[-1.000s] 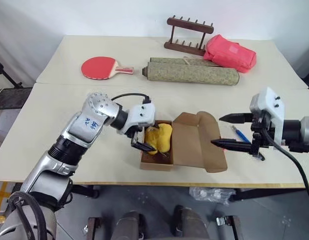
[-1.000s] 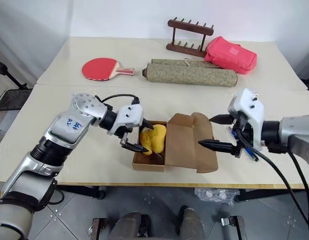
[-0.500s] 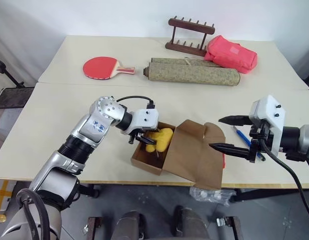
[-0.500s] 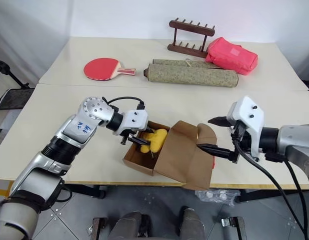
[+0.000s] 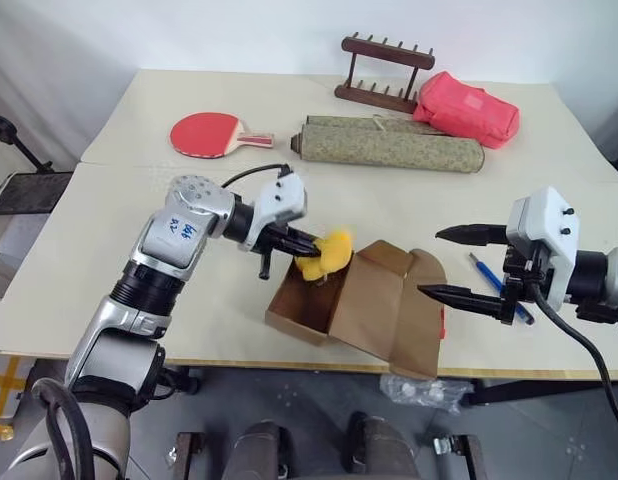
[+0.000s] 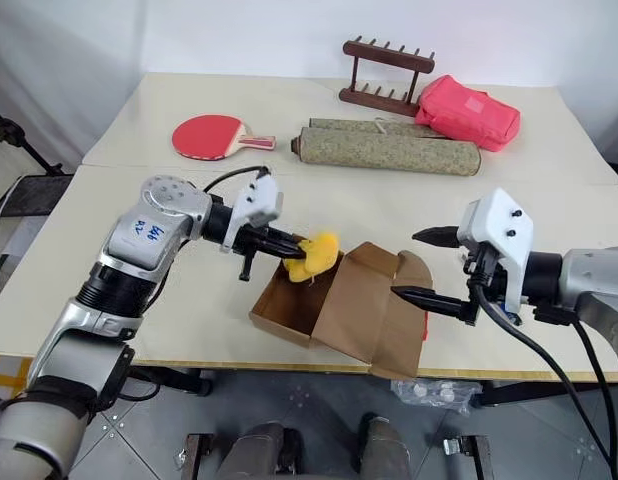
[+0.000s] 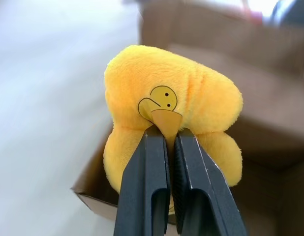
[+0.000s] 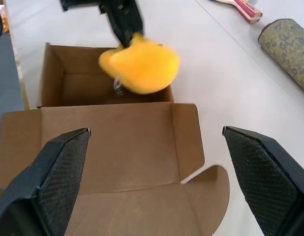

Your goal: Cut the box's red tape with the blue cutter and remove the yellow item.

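Yellow item [image 5: 325,255] in raised left end effector [image 5: 307,243]

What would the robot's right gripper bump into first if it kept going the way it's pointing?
Probably the open flap of the box. The right gripper, fingers wide open, points at it; depth is hard to judge.

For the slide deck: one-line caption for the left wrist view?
Left gripper shut on the yellow item, held above the open box.
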